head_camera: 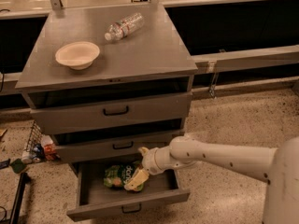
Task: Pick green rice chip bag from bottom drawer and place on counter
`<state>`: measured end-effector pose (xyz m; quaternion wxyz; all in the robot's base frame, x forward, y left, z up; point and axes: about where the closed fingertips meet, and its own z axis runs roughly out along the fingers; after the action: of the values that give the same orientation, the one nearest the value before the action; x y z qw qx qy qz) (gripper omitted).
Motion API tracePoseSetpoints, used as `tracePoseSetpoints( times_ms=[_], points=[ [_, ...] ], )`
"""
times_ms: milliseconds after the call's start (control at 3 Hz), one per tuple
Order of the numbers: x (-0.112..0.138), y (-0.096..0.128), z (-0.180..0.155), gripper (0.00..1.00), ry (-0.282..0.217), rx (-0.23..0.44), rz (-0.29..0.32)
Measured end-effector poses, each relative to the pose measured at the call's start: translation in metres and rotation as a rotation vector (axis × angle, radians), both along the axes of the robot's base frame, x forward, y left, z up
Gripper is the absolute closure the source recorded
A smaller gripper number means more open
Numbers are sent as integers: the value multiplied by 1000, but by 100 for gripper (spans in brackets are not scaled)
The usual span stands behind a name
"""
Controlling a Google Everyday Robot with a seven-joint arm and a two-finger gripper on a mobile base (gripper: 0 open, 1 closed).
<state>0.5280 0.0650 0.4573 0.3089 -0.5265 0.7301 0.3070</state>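
Gripper (135, 178) is down inside the bottom drawer (126, 210), right at the right-hand end of the green rice chip bag (117, 175) and apparently touching or overlapping that edge. It's spread wide open, not clamped on anything. The bag lies flat on the drawer floor, a bit left of the middle, and doesn't look lifted. The drawer is pulled out well past the two shallower drawers above it, which makes sense, since the arm (224, 157) reaches in from the right and has to duck under the middle one's front. My read is that this is the grab step, with the lift and the placing not yet done. Up on the counter (149, 55) there's a pale bowl (77, 55) at the left and a clear plastic bottle (124, 26) lying on its side near the back, so the front-right looks like the easy drop spot. It's a crinkly bag, so I'd guess it could slip.
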Motion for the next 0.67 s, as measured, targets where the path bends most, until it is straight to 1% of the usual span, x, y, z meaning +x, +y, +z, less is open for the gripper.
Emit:
tracePoseSetpoints(
  times_ms=[333,667],
  points=[
    [17,24,-70,0,58,31,14],
    [23,39,-138,0,122,5,34]
  ],
)
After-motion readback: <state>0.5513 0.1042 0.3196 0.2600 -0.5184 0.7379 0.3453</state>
